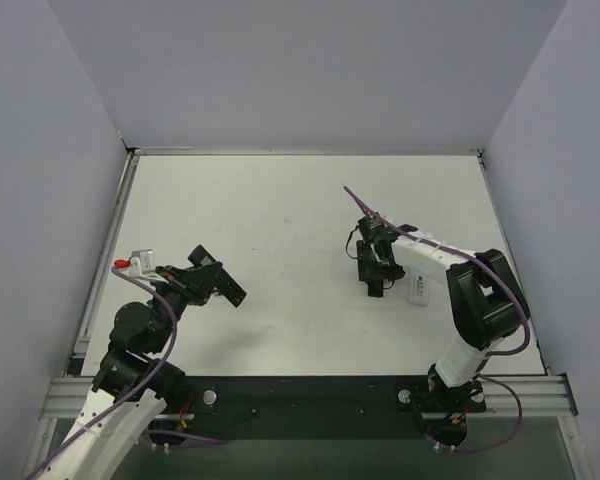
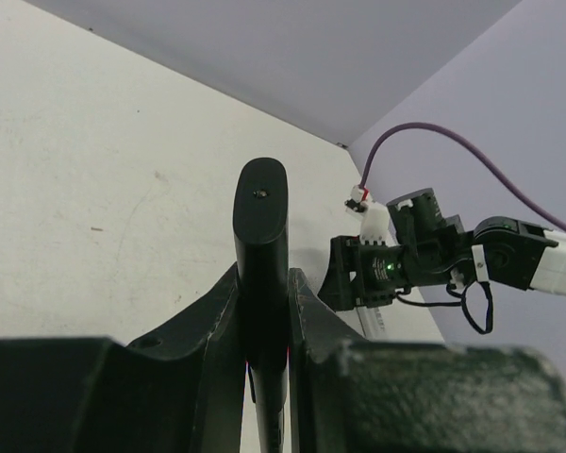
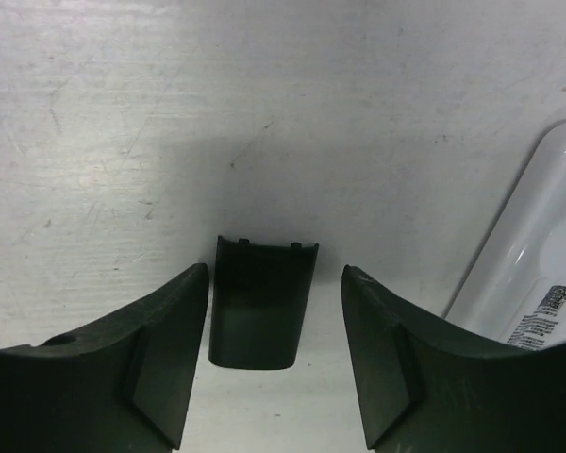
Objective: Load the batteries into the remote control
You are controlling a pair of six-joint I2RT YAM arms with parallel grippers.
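Observation:
My left gripper [image 1: 208, 277] is shut on a slim black remote control [image 2: 262, 226], held off the table with its rounded end pointing away from the wrist. The same remote control [image 1: 223, 283] shows at the left of the top view. My right gripper [image 3: 275, 269] hangs open just above the table, right of centre. A short black battery cover [image 3: 262, 302] lies flat between its fingers with a gap on each side. From above, the right gripper [image 1: 377, 280] hides all but the end of that cover. No batteries show in any view.
A white remote [image 1: 419, 288] lies on the table just right of the right gripper, and its edge [image 3: 528, 274] fills the right side of the right wrist view. Grey walls enclose the white table [image 1: 280, 200] on three sides.

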